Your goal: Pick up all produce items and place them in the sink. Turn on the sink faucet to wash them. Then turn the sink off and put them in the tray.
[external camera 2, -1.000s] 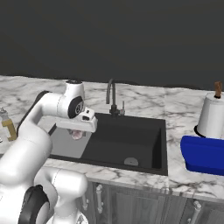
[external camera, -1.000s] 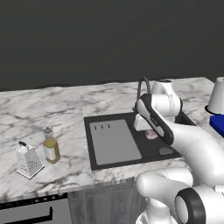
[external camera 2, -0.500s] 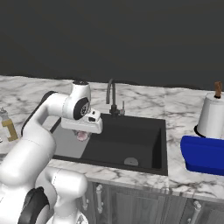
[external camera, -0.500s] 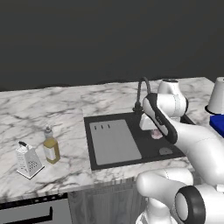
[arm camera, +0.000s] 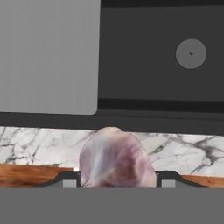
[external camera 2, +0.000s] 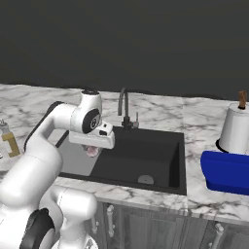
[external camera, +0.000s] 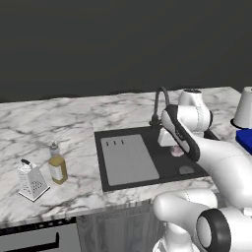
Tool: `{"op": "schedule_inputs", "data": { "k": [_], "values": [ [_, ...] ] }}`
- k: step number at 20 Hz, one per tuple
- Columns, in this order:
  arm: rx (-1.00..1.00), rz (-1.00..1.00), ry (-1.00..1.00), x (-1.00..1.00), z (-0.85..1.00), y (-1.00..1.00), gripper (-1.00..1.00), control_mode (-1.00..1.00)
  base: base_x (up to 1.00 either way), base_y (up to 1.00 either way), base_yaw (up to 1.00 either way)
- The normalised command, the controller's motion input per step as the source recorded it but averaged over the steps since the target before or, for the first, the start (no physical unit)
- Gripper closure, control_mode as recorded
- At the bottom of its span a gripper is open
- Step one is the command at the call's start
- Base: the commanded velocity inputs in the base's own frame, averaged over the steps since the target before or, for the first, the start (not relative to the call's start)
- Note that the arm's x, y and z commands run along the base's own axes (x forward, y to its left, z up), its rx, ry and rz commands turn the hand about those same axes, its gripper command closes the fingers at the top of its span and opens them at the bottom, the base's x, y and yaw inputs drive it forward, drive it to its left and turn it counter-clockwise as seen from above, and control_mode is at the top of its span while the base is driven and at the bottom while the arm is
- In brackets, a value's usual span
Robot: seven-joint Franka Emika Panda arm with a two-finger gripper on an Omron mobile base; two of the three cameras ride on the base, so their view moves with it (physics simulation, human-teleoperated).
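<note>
My gripper (external camera 2: 92,148) is shut on the produce item (external camera 2: 92,151), a small pinkish-purple bulb with a pale top. It hangs above the left part of the black sink (external camera 2: 146,155). In the left base view the gripper (external camera: 174,147) holds the bulb (external camera: 175,151) just right of the grey drainboard panel (external camera: 129,160). In the hand view the bulb (arm camera: 116,159) sits between the dark fingertips (arm camera: 65,181), with the panel (arm camera: 48,52) and the round drain (arm camera: 191,54) beyond it. The sink faucet (external camera 2: 124,104) stands behind the basin. The blue tray (external camera 2: 226,172) lies on the counter to the right.
A paper towel roll (external camera 2: 236,129) on a holder stands behind the tray. On the left counter are a yellow oil bottle (external camera: 57,167) and a metal grater (external camera: 32,179). The faucet spout (external camera: 160,101) curves up close behind the hand.
The hand has drifted a little to the right over the sink, toward the faucet, still carrying the bulb. Nothing else has moved.
</note>
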Motion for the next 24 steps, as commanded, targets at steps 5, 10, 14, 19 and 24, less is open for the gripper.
{"op": "schedule_inputs", "data": {
  "k": [5, 10, 14, 19, 24],
  "values": [
    [0.00, -0.02, 0.00, -0.31, -0.07, -0.05, 1.00, -1.00, 0.00, 0.00, 0.00],
    [-0.01, -0.03, 0.00, -0.39, -0.02, -0.10, 1.00, -1.00, 0.00, 0.00, 0.00],
    [-0.01, -0.02, 0.00, -0.36, 0.00, -0.08, 1.00, -1.00, 0.00, 0.00, 0.00],
    [0.00, 0.00, 0.00, -0.23, 0.00, -0.15, 1.00, -1.00, 0.00, 0.00, 0.00],
    [0.00, 0.00, 0.00, -0.11, 0.00, -0.13, 1.00, -1.00, 0.00, 0.00, 0.00]
  ]
}}
